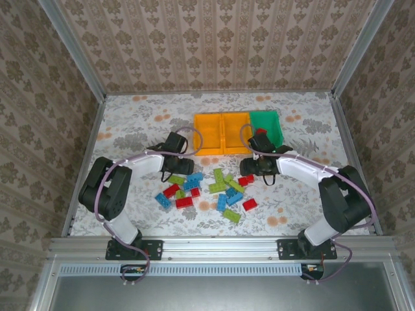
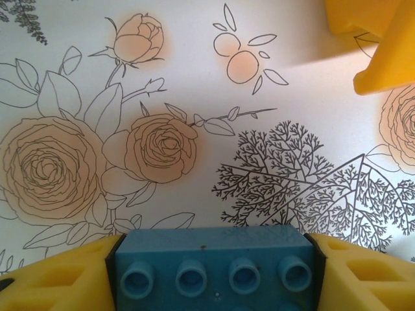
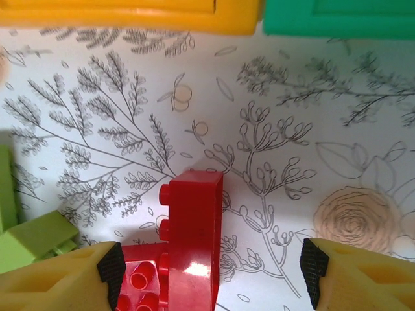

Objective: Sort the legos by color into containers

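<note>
Twenty or so legos [image 1: 207, 188] are lying loose on the flowered cloth [image 1: 130, 123] between my two arms, just short of the orange bins [image 1: 209, 135] and the green bin [image 1: 272, 124]. I am reading them as light, stiff and glossy, so an off-centre pinch would likely make one pivot or squirt out. The flat opposite faces are the place to hold, not the studs.

The left gripper [image 2: 211, 275] is pressing its pads against the two short ends of a blue brick [image 2: 211, 256], which looks like a square, safe hold. I cannot tell whether it is off the cloth.

The right gripper [image 3: 211, 269] is standing open astride two touching red bricks [image 3: 194, 227], one tipped on its side. One pad is right beside them and the other is well apart. I am judging it best to take the tipped one alone, across its smooth sides.
</note>
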